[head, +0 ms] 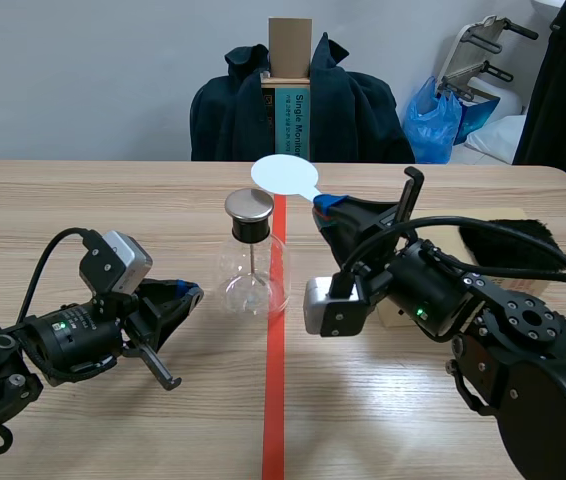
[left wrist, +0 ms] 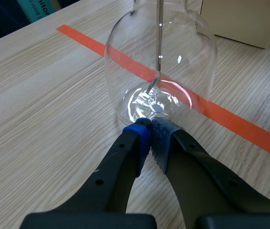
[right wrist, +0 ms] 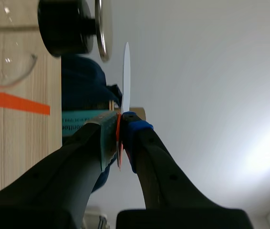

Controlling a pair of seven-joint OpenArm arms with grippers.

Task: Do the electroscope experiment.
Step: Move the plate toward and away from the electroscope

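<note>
Electroscope set-up seen from the robot's side. A clear glass flask [head: 253, 282] stands upright on the wooden surface [head: 113, 200], on the red tape line [head: 275, 400] that runs away from the robot. Its neck is closed by a black stopper [head: 249, 229] topped with a round metal cap [head: 249, 204], and a thin metal rod [left wrist: 159, 38] hangs down inside the glass. The left claw [head: 185, 294] lies low on the surface beside the flask. Its fingers are pressed together on nothing, with the tips right at the foot of the glass wall; whether they touch it cannot be told. The right claw [head: 325, 206] is raised and turned on its side. It pinches the orange handle of a flat white disc [head: 285, 173] between its pads. The disc is held at the height of the metal cap, on the cap's far side. In the right wrist view it appears edge-on and just beside the cap, with a narrow gap between them. A black fur cloth [head: 508, 245] lies on a pale box behind the right arm. The box [left wrist: 242, 19] stands close to the flask on the right arm's side. Across the surface stands a chair draped with a dark jacket [head: 358, 110].
</note>
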